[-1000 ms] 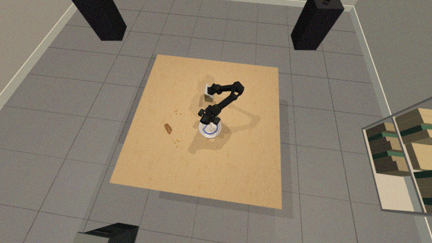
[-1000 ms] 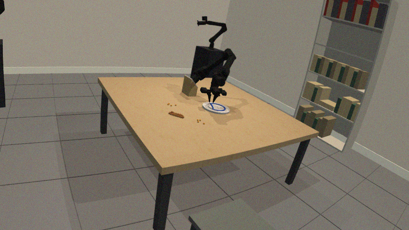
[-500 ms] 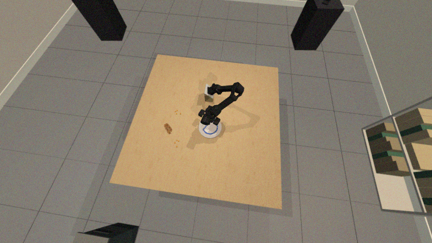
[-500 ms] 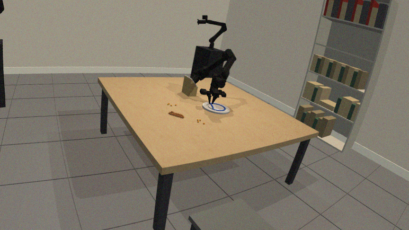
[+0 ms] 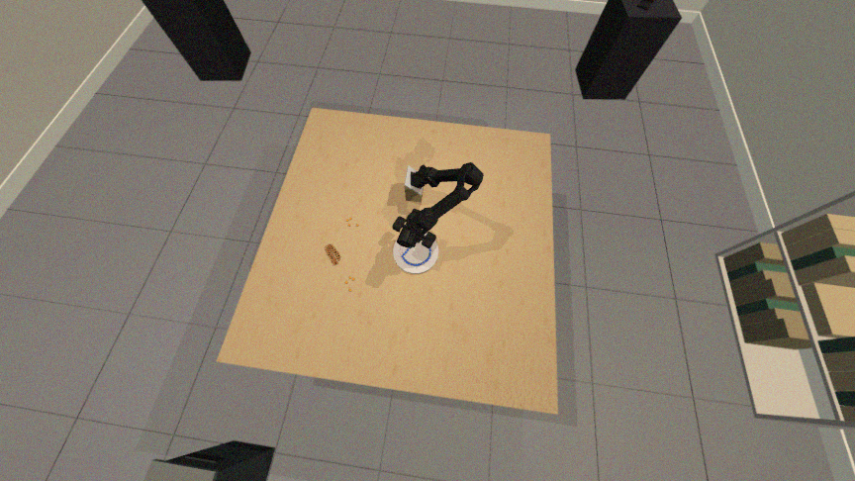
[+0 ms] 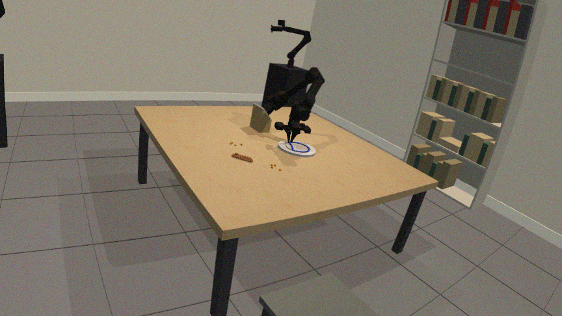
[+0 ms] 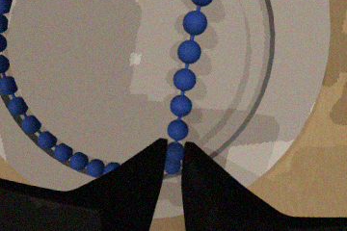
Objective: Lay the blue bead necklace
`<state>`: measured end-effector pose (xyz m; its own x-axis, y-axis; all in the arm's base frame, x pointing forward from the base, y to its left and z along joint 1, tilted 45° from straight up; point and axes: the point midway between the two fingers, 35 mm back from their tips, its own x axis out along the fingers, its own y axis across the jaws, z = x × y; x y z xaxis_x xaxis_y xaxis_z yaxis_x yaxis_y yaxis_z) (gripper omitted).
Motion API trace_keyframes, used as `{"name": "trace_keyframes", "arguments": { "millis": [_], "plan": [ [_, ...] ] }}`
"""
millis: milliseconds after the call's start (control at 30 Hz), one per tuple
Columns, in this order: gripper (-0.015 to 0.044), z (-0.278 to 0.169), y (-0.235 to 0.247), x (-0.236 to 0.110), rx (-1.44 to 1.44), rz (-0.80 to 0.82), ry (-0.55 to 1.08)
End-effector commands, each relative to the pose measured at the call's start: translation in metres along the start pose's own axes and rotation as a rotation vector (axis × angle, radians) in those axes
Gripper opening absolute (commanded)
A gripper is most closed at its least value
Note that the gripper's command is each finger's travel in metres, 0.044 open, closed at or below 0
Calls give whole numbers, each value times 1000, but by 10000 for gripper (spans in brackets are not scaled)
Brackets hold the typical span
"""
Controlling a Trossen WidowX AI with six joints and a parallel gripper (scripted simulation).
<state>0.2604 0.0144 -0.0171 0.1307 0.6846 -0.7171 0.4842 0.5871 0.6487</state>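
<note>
The round grey bead board [image 7: 77, 57] [image 5: 399, 259] [image 6: 287, 145] lies on the wooden table [image 5: 441, 336] [image 6: 231, 196]. The blue bead necklace [image 7: 188, 51] [image 5: 419, 260] [image 6: 301, 150] lies on it. Its left part follows the circular groove, while one strand runs straight across the board's right half, inside the groove. My gripper [image 7: 175, 149] [image 5: 413, 241] [image 6: 291, 138] points straight down at the board's near edge. Its fingers are shut on a bead where the straight strand meets the groove.
A short orange bead string [image 5: 332, 253] [image 6: 242, 157] and loose orange beads [image 5: 350, 221] [image 6: 274, 166] lie on the table left of the board. A tan block [image 5: 413, 191] [image 6: 259, 118] stands by the arm's base. A bookshelf [image 6: 468, 89] stands at the right wall.
</note>
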Motion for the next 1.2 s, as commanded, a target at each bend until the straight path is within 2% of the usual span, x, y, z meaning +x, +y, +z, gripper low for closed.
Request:
{"name": "trace_keyframes", "arguments": {
  "millis": [0,1167],
  "plan": [
    [0,0,0,0,-1,0,-1],
    [0,-6,-10,-6,5,2,3]
  ]
}}
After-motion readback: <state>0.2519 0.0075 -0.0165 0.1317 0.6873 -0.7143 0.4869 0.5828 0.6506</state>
